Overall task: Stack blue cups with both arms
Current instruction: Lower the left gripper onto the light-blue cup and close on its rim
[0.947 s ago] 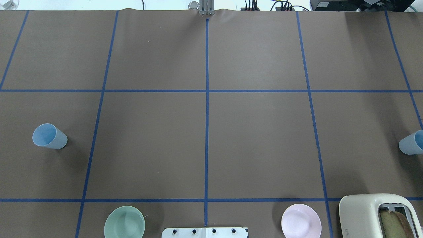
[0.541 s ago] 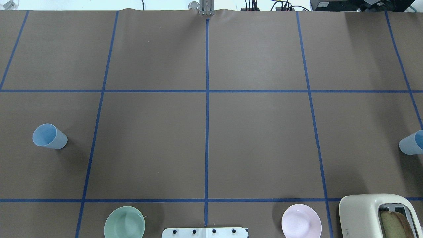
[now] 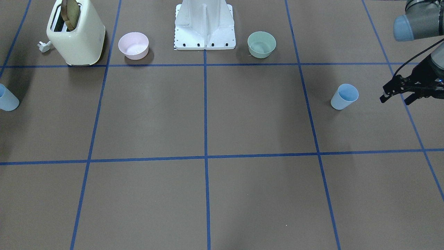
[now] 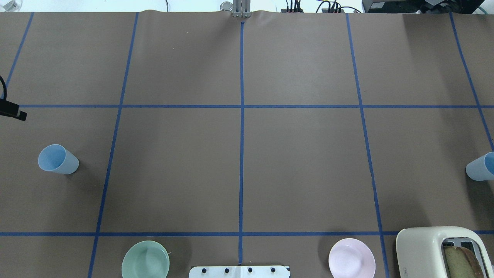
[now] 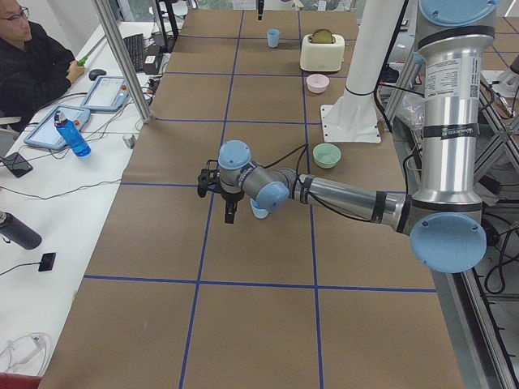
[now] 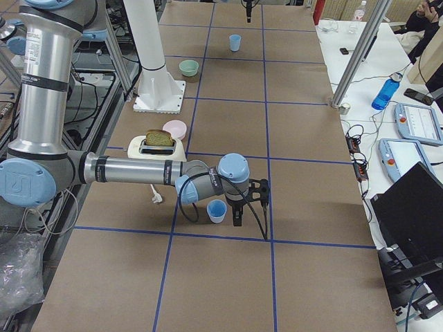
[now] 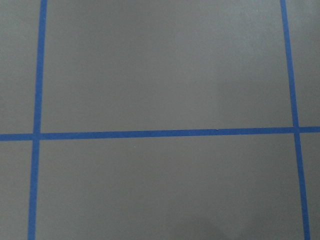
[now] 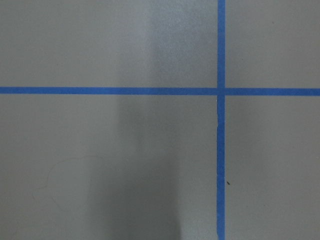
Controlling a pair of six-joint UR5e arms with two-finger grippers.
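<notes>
Two pale blue cups stand upright on the brown table. One cup is on my left side and also shows in the front view. The other cup is at the right edge and at the front view's left edge. My left gripper hovers open and empty beside the left cup, apart from it; only its tip shows overhead. My right gripper is near the right cup; it is open. Both wrist views show only table and tape lines.
A cream toaster with bread stands near the base on the right, with a pink bowl beside it. A pale green bowl is left of the white pedestal base. An operator sits beyond the table.
The left gripper's tip has come into the overhead view at the left edge. The cups and bowls have not moved.
</notes>
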